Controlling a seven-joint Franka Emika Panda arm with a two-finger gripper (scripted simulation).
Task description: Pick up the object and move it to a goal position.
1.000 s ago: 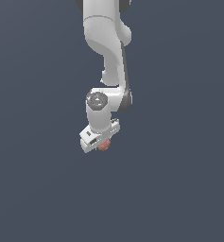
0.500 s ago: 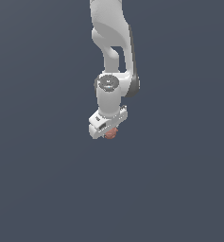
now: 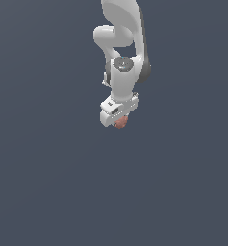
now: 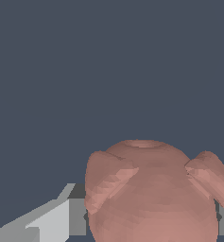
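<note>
The arm reaches down from above, its gripper [image 3: 119, 121] pinching the reddish-pink object [image 3: 121, 123].

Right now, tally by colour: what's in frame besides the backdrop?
Reddish-pink: 1, the object, a lumpy blob between the fingers of the gripper.
White: 1, the arm with its gripper.
Total: 2.
</note>
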